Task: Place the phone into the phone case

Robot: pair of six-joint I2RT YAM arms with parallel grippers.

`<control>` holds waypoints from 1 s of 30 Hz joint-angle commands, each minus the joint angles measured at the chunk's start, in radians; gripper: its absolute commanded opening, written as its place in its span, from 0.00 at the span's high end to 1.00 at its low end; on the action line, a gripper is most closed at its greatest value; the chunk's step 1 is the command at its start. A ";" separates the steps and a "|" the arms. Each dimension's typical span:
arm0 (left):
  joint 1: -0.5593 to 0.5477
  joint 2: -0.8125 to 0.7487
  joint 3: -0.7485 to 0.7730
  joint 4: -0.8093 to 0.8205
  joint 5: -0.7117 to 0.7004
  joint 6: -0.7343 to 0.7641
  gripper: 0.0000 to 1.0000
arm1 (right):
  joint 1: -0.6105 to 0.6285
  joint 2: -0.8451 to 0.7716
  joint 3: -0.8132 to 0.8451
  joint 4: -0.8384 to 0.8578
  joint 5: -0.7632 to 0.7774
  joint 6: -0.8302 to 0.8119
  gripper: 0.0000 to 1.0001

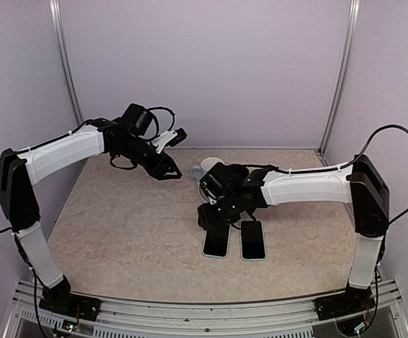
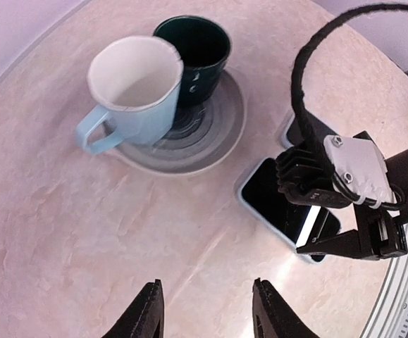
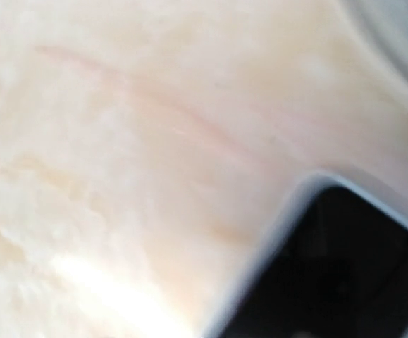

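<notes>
Two dark slabs lie side by side on the table. The left one (image 1: 216,241) is black with a light-blue rim, like a phone lying in the phone case; it also shows in the left wrist view (image 2: 270,201) and, blurred, in the right wrist view (image 3: 344,267). The right slab (image 1: 253,241) is mostly hidden in the left wrist view (image 2: 315,132). My right gripper (image 1: 216,217) hangs low over the far end of the blue-rimmed slab (image 2: 323,222), jaws apart. My left gripper (image 1: 170,169) is open, empty and raised at the back left (image 2: 207,310).
A grey plate (image 2: 226,123) behind the slabs carries a light-blue mug (image 2: 137,91) and a dark green mug (image 2: 196,53). The plate also shows in the top view (image 1: 202,167). The right arm's black cable (image 2: 302,77) loops above the slabs.
</notes>
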 commanded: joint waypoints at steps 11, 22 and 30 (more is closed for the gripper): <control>0.188 -0.043 -0.162 0.001 0.004 0.024 0.54 | 0.035 0.163 0.000 0.061 -0.142 0.017 0.61; 0.189 -0.022 -0.150 -0.008 0.012 0.015 0.54 | 0.061 0.119 -0.035 0.011 -0.138 0.033 0.61; 0.189 -0.023 -0.139 -0.008 -0.007 0.017 0.54 | 0.062 0.032 0.017 0.151 -0.156 -0.042 0.15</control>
